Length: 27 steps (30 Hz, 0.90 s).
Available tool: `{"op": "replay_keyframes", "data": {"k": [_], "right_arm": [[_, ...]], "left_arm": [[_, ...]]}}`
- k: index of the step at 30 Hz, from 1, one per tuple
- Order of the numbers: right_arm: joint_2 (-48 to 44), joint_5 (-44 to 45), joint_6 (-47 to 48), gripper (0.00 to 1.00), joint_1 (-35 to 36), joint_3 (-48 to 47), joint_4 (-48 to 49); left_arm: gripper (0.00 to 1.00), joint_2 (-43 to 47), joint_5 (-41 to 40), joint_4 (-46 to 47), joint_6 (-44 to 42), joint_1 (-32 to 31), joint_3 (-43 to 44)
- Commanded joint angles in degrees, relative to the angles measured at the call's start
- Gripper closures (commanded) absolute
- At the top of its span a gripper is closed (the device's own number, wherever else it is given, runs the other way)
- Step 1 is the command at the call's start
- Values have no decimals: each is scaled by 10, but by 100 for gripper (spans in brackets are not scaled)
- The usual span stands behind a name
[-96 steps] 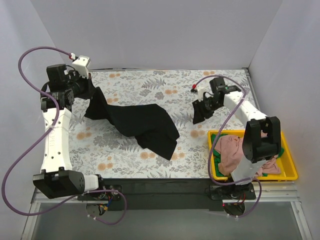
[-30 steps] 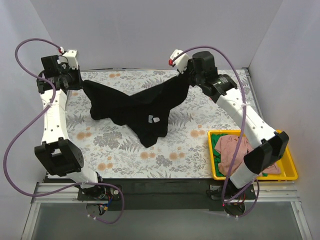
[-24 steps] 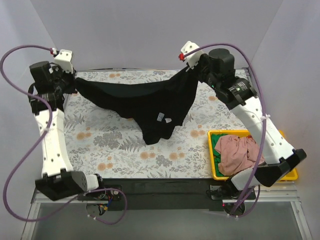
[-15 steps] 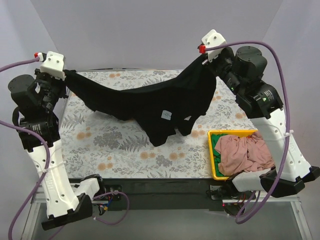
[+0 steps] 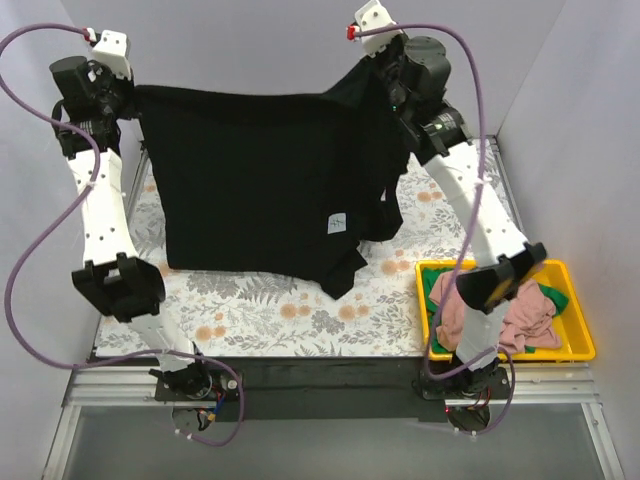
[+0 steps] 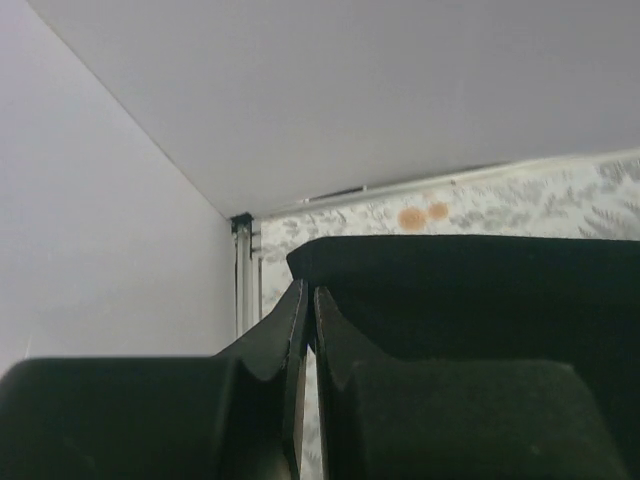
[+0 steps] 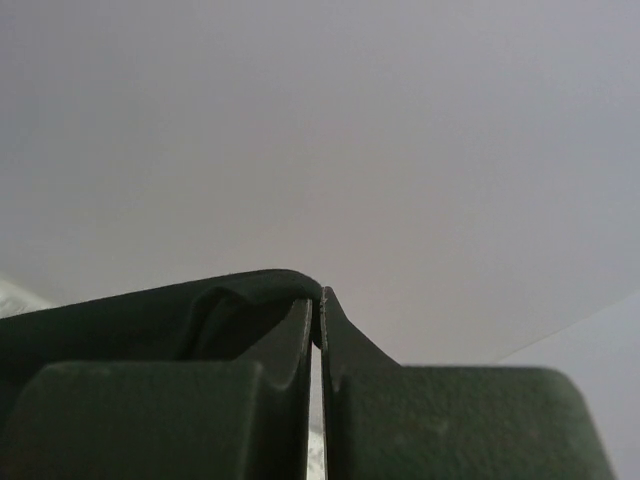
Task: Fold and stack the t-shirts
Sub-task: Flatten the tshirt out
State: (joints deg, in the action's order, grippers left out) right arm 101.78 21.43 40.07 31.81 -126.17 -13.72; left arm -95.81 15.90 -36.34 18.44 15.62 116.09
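The black t-shirt (image 5: 255, 180) hangs spread in the air like a curtain, held high by both arms, its lower edge near the tablecloth. My left gripper (image 5: 133, 92) is shut on its upper left corner, seen pinched in the left wrist view (image 6: 309, 300). My right gripper (image 5: 378, 62) is shut on its upper right corner, where black cloth (image 7: 200, 300) bunches over the closed jaws in the right wrist view (image 7: 318, 300). A small white tag (image 5: 338, 224) shows on the shirt. The pink t-shirt (image 5: 520, 310) and a bit of green t-shirt (image 5: 435, 288) lie in the yellow bin (image 5: 580, 345).
The floral tablecloth (image 5: 250, 300) covers the table under the hanging shirt. The yellow bin sits at the front right beside the right arm's base. Grey walls close in the back and sides.
Both arms have lifted high and pulled apart. The black shirt went from a sagging drape over the table to a flat sheet hanging off it.
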Motion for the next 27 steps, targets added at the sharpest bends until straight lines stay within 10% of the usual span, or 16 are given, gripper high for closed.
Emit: {"op": "replay_keyframes", "data": {"k": [1, 8, 14, 27], "right_arm": [[68, 54, 14, 99, -24, -146, 153], [72, 37, 41, 99, -41, -134, 411], [57, -7, -13, 99, -88, -153, 440], [-142, -207, 41, 99, -84, 520, 383]], "left_arm": [[100, -76, 1, 70, 76, 3, 143], [100, -135, -57, 359, 142, 3, 235], [100, -112, -62, 479, 170, 32, 202], [100, 79, 105, 580, -40, 39, -492]]}}
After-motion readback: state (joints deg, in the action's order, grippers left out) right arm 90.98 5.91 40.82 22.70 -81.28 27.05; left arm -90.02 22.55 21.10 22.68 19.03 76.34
